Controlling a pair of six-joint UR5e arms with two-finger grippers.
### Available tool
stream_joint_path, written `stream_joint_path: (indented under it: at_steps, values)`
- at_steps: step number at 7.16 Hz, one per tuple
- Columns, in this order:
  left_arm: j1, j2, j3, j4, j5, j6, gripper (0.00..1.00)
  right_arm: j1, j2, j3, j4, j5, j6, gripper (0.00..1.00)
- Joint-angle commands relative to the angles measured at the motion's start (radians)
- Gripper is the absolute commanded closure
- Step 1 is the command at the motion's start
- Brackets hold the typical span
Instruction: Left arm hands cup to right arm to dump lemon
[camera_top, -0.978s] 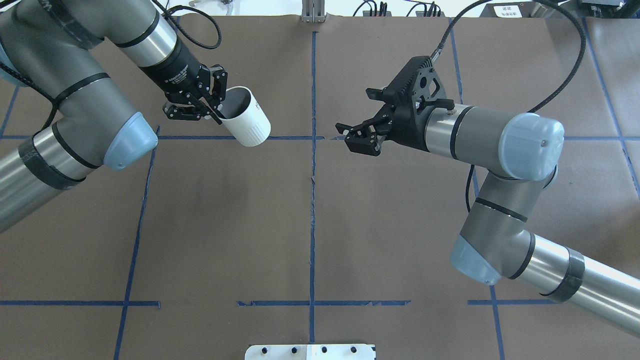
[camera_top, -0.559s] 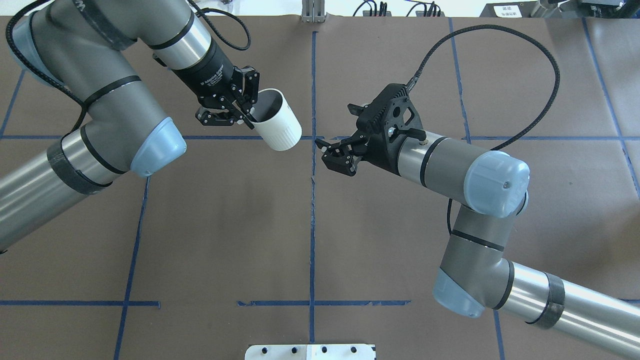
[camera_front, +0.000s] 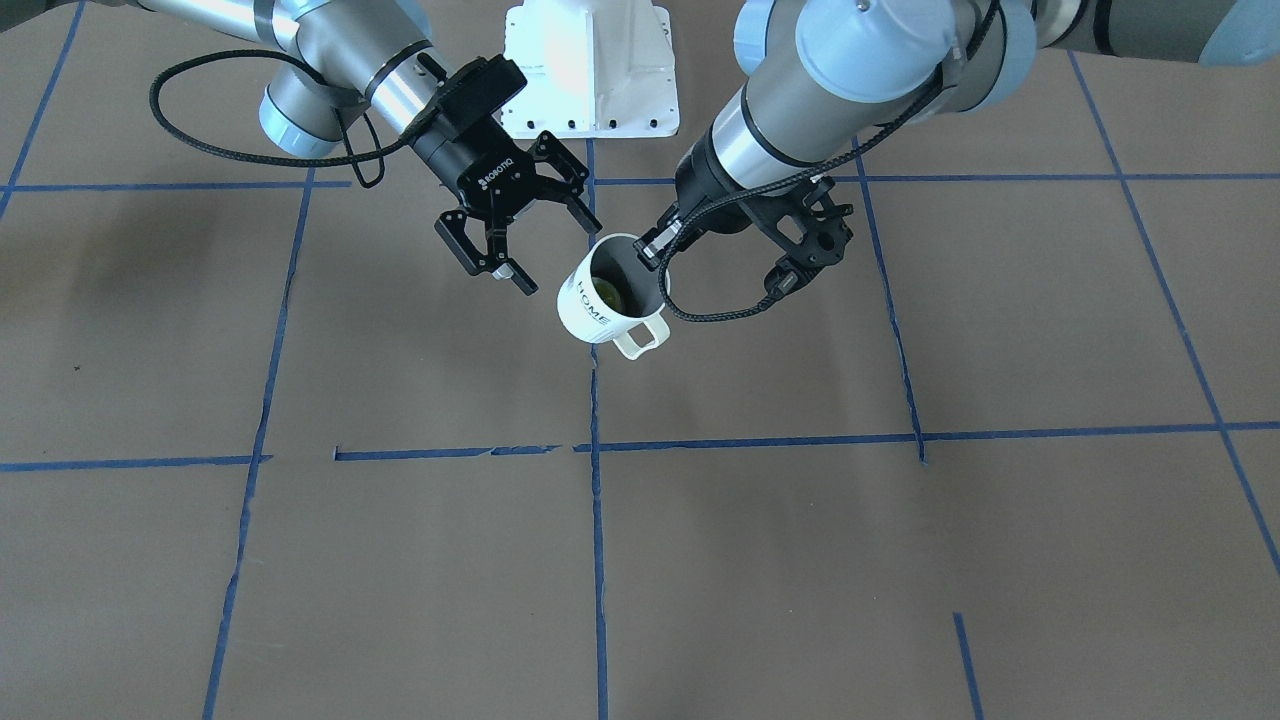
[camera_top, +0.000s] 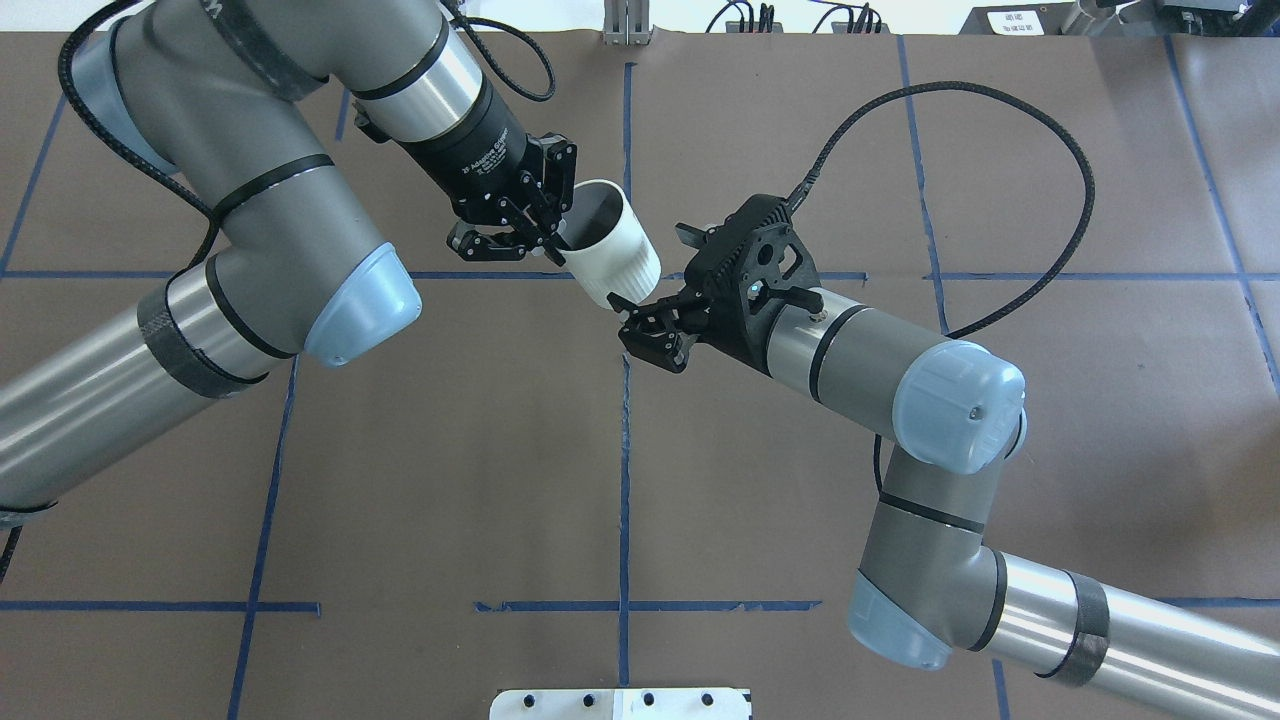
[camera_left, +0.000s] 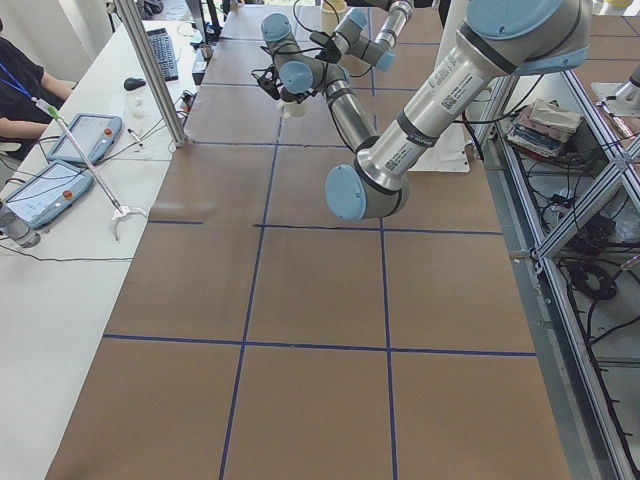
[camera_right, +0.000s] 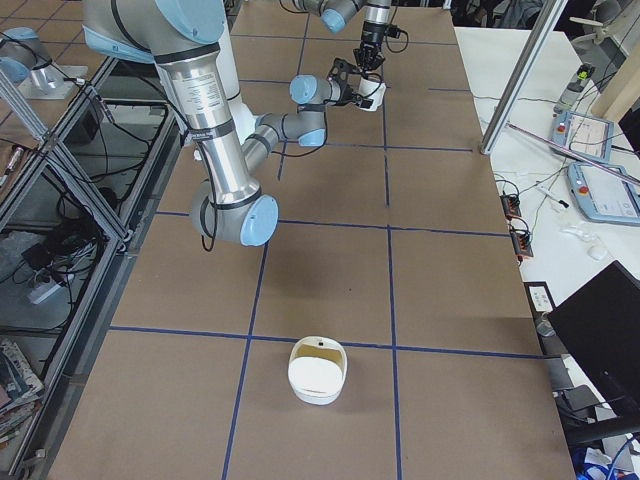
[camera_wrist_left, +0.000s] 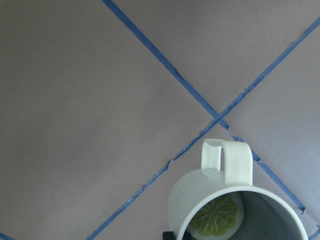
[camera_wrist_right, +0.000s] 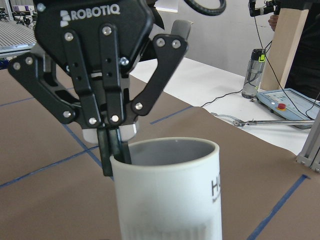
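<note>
The white cup (camera_top: 612, 250) with "HOME" lettering (camera_front: 585, 300) hangs tilted over the table's centre line, handle (camera_wrist_left: 229, 159) pointing away from the robot. The lemon (camera_front: 608, 292), a yellow-green slice, lies inside it and also shows in the left wrist view (camera_wrist_left: 217, 220). My left gripper (camera_top: 553, 236) is shut on the cup's rim, one finger inside and one outside (camera_wrist_right: 114, 150). My right gripper (camera_top: 636, 326) is open and empty, close beside the cup's lower wall and base. In the front-facing view the right gripper (camera_front: 555, 255) stands just apart from the cup.
Brown table (camera_top: 450, 450) with blue tape lines. A white tub (camera_right: 318, 370) sits near the table's end on my right. The white base plate (camera_front: 590, 70) is behind the grippers. An operator's bench with tablets (camera_left: 70, 150) runs along the far side.
My left arm has carried the cup rightward to the centre line. My right gripper has moved left and closed in on the cup's base, still open.
</note>
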Motion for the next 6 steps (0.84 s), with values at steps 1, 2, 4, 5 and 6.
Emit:
stream_joint_path:
  at_steps: [1,2,4,5,6]
  values:
    - [0.009,-0.023,0.0,0.0,0.0,-0.028,1.0,-0.007,0.001,-0.001,0.0,-0.009,-0.005,0.0]
    - [0.01,-0.025,-0.005,-0.001,-0.002,-0.04,1.0,-0.007,0.001,-0.001,0.0,-0.009,-0.006,0.0]
    - [0.025,-0.023,-0.014,0.002,-0.002,-0.042,1.0,-0.007,0.001,-0.001,0.0,-0.009,-0.006,0.0]
    - [0.027,-0.022,-0.017,0.003,-0.003,-0.053,1.0,-0.007,0.001,-0.001,0.0,-0.009,-0.015,0.0]
    - [0.027,-0.02,-0.02,0.003,-0.005,-0.053,1.0,-0.007,0.001,-0.001,0.0,-0.009,-0.019,0.0]
